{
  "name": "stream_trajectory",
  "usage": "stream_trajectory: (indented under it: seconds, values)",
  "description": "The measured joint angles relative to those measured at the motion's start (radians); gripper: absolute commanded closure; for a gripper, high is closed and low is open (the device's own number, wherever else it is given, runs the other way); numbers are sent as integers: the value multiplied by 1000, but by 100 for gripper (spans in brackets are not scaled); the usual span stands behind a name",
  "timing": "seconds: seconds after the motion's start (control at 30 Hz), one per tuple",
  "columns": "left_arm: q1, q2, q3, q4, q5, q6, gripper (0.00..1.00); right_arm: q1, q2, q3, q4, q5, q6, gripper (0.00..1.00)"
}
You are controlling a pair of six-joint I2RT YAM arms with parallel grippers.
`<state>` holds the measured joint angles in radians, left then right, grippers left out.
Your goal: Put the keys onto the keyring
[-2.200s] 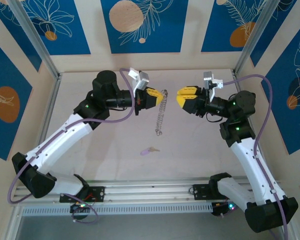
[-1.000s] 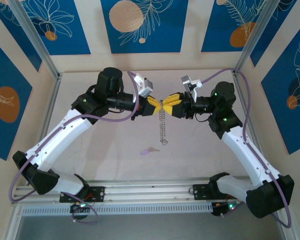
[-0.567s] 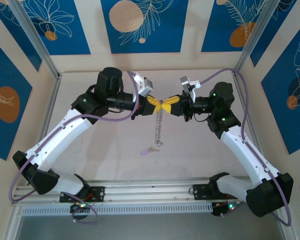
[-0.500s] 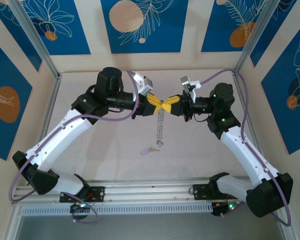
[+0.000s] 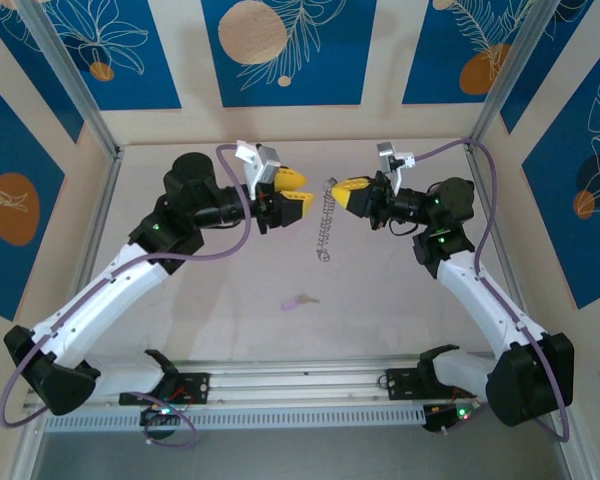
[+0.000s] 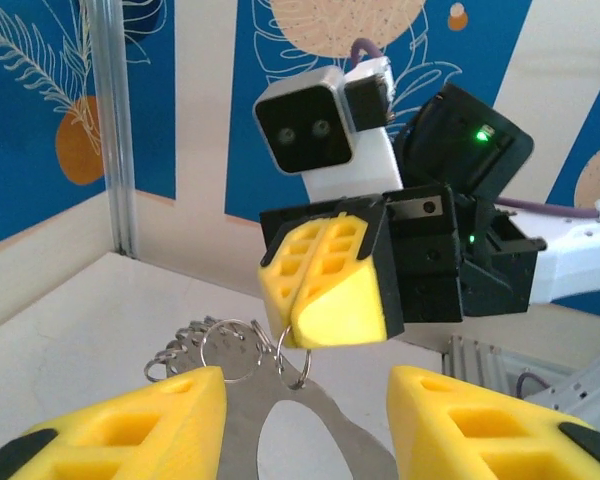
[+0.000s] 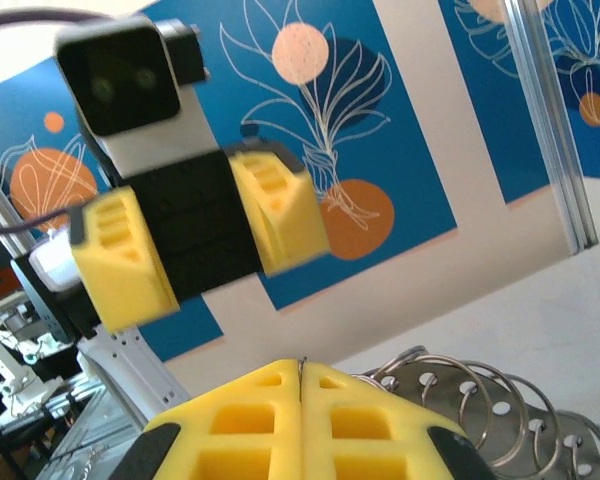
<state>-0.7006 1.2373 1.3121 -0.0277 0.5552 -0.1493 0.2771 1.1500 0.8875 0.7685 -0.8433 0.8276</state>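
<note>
Above the back half of the table [image 5: 230, 290], the keyring [image 5: 325, 225] hangs edge-on from the right gripper [image 5: 337, 187], whose yellow jaws are pressed together on the ring's top edge. The left wrist view shows the same pinch from close by. There the closed right gripper [image 6: 315, 300] bites the ring just where its silver loops [image 6: 225, 350] crowd together.

Left of the ring, near it but apart, the left gripper [image 5: 298, 188] stands with its jaws parted, gripping nothing. In the right wrist view its fingers [image 7: 125, 260] face the ring with a clear gap between them.

The ring's lower end seems to hang just clear of the table, though the overhead angle leaves that unsure. The key [image 5: 298, 300], lilac-headed, lies flat on the table. It is nearer the arm bases than the ring, a little to its left and well apart from it.
</note>
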Motion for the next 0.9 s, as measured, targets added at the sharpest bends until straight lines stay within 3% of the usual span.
stream_trajectory:
  seconds: [0.43,0.9]
  values:
    - [0,68,-63,205,14,-138,56,18,23,0,140,51,82,100]
    - [0,90,-62,253,51,-160,57,24,38,0,144,52,82,100]
